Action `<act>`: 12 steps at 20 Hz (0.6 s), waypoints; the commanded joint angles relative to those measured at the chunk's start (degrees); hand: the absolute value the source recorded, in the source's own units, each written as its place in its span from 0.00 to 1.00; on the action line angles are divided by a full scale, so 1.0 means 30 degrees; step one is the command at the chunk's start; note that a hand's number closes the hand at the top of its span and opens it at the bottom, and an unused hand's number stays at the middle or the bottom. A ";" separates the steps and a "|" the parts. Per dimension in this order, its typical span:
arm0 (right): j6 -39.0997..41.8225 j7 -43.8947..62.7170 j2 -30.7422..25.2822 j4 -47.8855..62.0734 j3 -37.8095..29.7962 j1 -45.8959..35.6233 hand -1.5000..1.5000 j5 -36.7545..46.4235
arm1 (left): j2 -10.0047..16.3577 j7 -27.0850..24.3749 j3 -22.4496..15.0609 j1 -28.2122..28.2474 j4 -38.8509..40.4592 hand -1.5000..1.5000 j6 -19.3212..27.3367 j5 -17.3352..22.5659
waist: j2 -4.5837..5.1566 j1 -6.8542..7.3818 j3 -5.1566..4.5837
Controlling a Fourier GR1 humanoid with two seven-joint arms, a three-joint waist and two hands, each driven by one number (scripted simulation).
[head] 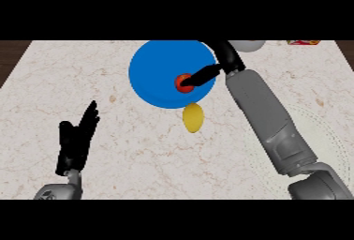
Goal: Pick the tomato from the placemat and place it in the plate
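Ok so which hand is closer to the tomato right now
Right. The right hand is at the tomato, fingers open and thumb across it over the blue plate. The left hand rests open well away, toward the view's lower left.

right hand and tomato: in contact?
Touching. The head view shows the right hand with its fingers open and thumb across the tomato, partly covering it, over the blue plate.

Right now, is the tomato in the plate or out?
In: the tomato shows inside the rim of the blue plate, right hand open over it.
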 commanded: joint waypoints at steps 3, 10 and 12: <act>0.1880 -0.2191 -0.0285 0.0259 -0.1019 0.1456 0.00 -0.1218 | 0.0484 -0.0084 0.0600 0.0122 0.0129 0.50 -0.0435 0.0300 | -0.0074 -0.0074 -0.0017; 0.2768 -0.3236 -0.0820 0.1643 -0.1590 -0.0026 0.00 -0.1357 | -0.0969 -0.0342 -0.0685 0.0294 0.0167 0.50 0.0452 -0.0711 | -0.0013 0.0107 -0.0016; 0.2233 -0.4641 -0.0292 0.1748 -0.1329 0.1256 0.00 -0.1048 | 0.0035 -0.0098 0.0100 0.0428 -0.0259 0.50 -0.0192 -0.0298 | -0.0028 0.0079 -0.0015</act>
